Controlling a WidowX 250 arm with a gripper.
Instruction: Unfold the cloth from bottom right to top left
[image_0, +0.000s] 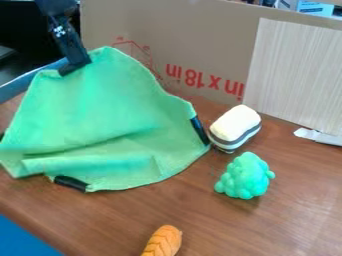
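At the upper left, the black gripper (75, 67) hangs at the top edge of the green cloth (113, 115), shut on it. From there the cloth slopes down, raised at its upper part and spread over the left of the wooden table. A fold runs across its lower part, and its lower edge lies on the wood. Black pieces show at its right edge and bottom edge.
Right of the cloth are a white and grey striped block (235, 127) and a green lumpy toy (245, 176). An orange toy (162, 241) lies at the front of the table (287, 220). Behind stand a cardboard wall (200, 50) and a pale wooden panel (297, 75).
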